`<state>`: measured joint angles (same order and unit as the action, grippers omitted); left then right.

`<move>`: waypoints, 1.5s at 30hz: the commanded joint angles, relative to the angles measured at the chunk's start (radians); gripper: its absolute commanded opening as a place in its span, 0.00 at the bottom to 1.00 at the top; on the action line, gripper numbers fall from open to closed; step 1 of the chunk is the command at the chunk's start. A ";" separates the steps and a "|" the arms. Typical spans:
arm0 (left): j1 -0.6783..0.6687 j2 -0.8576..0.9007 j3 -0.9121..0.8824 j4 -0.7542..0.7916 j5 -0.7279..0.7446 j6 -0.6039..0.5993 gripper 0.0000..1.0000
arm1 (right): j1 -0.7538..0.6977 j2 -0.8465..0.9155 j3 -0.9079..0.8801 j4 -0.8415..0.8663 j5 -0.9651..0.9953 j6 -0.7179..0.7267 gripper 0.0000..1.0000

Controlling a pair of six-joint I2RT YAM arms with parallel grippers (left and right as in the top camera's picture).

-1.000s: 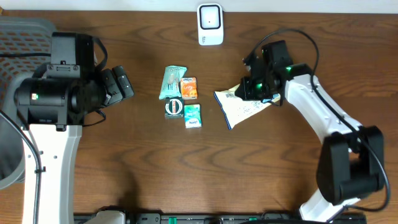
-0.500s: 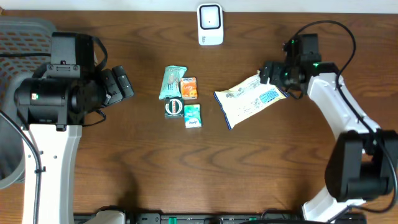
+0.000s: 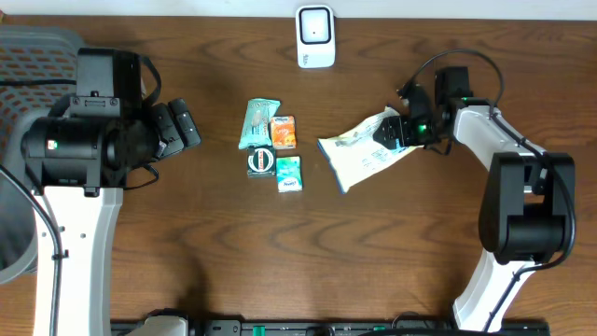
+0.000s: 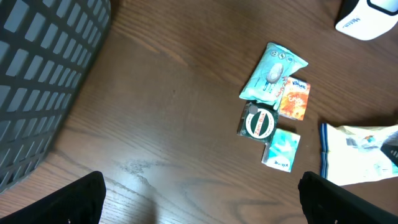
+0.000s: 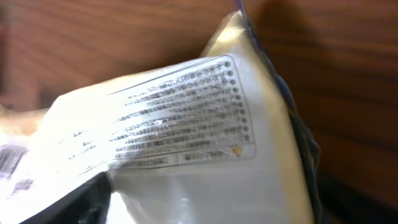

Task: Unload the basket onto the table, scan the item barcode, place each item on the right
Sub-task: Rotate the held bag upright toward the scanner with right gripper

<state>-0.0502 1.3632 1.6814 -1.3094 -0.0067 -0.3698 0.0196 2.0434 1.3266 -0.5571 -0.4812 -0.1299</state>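
The white bag (image 3: 359,154) lay just right of the tabletop's (image 3: 373,252) centre, let go and then re-approached at its 3 o'clock end by your right gripper (image 3: 398,135), its jaws unreadable, so the barcode likely remained unscanned, with the scanner (image 3: 315,37) at 12 o'clock and your left gripper (image 3: 189,128) open and empty at 9.

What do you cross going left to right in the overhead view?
Grey mesh basket → left gripper → teal foil pouch → white barcode scanner → white-and-blue printed bag.
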 commanded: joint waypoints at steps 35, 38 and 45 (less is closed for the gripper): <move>0.003 -0.005 0.002 -0.004 -0.013 -0.012 0.98 | -0.201 -0.264 0.000 -0.158 -0.172 0.206 0.89; 0.003 -0.005 0.002 -0.004 -0.013 -0.012 0.97 | -0.201 -0.280 0.000 -0.188 -0.175 0.274 0.96; 0.003 -0.005 0.002 -0.004 -0.013 -0.012 0.98 | -0.156 -0.274 -0.051 -0.334 -0.175 0.391 0.99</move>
<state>-0.0502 1.3632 1.6814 -1.3090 -0.0067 -0.3698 -0.1669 1.7779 1.3121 -0.8837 -0.6636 0.1764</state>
